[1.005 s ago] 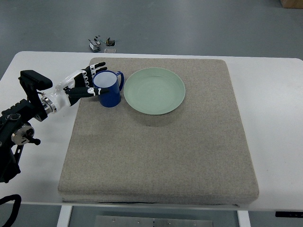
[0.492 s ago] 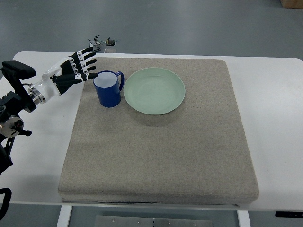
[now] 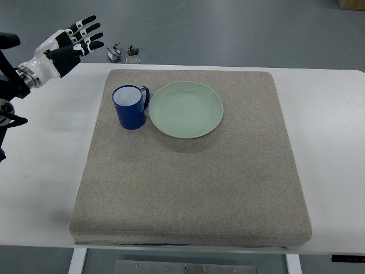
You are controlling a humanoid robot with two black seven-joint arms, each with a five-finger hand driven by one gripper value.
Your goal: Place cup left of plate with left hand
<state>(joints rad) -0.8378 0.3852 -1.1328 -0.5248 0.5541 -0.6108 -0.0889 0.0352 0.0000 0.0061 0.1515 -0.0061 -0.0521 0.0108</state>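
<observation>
Cup (image 3: 130,107) stands upright on the grey mat (image 3: 188,188), just left of the plate (image 3: 186,109), handle toward plate, nearly touching its rim. Left hand (image 3: 67,43) is up at top-left, well apart from cup, fingers spread wide, holding nothing. Cup lies down-right of hand. Placement looks done; right arm not visible.

cup (image 3: 130,107): blue, white inside | plate (image 3: 186,109): pale green | mat (image 3: 194,182): grey-beige | table (image 3: 51,171): white
</observation>
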